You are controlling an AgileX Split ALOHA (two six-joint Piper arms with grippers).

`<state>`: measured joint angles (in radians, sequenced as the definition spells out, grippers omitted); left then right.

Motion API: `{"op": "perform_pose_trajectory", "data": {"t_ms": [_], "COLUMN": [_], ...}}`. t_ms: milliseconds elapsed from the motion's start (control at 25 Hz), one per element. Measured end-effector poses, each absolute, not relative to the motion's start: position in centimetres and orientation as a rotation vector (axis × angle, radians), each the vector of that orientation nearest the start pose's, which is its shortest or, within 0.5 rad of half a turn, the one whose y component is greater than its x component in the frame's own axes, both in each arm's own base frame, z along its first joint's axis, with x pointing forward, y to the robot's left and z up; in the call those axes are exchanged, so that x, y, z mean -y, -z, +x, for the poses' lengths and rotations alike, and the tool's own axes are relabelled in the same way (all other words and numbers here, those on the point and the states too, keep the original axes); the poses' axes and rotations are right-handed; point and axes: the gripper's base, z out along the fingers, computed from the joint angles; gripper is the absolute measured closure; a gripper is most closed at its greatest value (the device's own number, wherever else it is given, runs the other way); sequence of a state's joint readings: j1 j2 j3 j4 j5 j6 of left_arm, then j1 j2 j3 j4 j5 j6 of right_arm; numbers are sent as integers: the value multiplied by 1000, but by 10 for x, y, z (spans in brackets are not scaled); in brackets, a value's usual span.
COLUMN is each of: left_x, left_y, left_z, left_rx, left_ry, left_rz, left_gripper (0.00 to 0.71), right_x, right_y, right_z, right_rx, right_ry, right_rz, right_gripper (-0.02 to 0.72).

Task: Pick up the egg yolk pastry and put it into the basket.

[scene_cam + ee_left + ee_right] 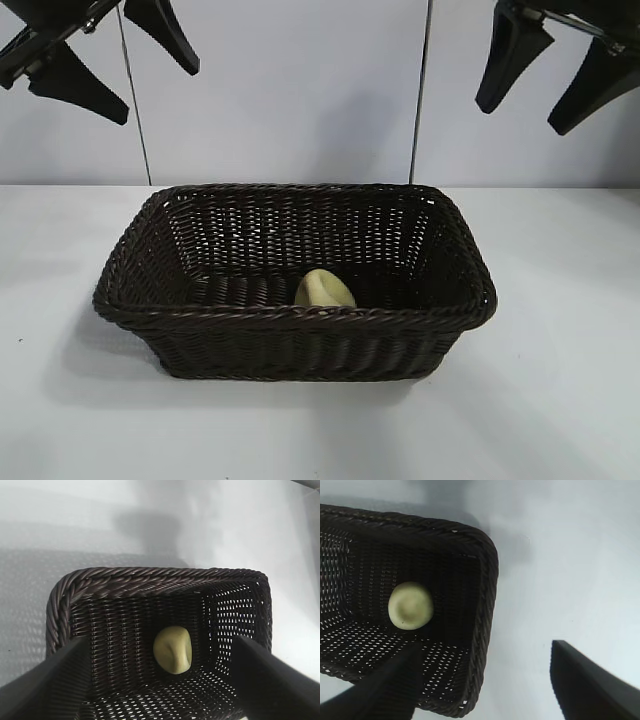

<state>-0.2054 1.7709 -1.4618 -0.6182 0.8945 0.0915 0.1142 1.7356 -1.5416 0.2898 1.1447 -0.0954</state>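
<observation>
The pale yellow egg yolk pastry (324,290) lies on the floor of the dark brown wicker basket (135,310), near its front wall. It also shows in the left wrist view (173,649) and the right wrist view (410,605), inside the basket (150,575) (487,580). My left gripper (115,58) hangs high at the upper left, open and empty. My right gripper (555,70) hangs high at the upper right, open and empty. Both are well above the basket and touch nothing.
The basket stands in the middle of a white table (560,400). A pale wall with two dark vertical seams (420,90) rises behind it.
</observation>
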Motion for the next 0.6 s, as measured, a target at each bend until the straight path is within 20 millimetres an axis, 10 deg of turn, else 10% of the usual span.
{"op": "perform_pose_trajectory", "data": {"t_ms": [600], "left_x": [119], "left_y": [-289], "left_z": [370], "left_rx": [-2622], "left_ry": [799], "left_rz": [18], "left_gripper": [151], "right_x": [-72], "right_y": [-310], "right_z": [359], "right_rx": [-2776], "right_ry": [-525], "right_rz": [-183], "right_gripper": [185]}}
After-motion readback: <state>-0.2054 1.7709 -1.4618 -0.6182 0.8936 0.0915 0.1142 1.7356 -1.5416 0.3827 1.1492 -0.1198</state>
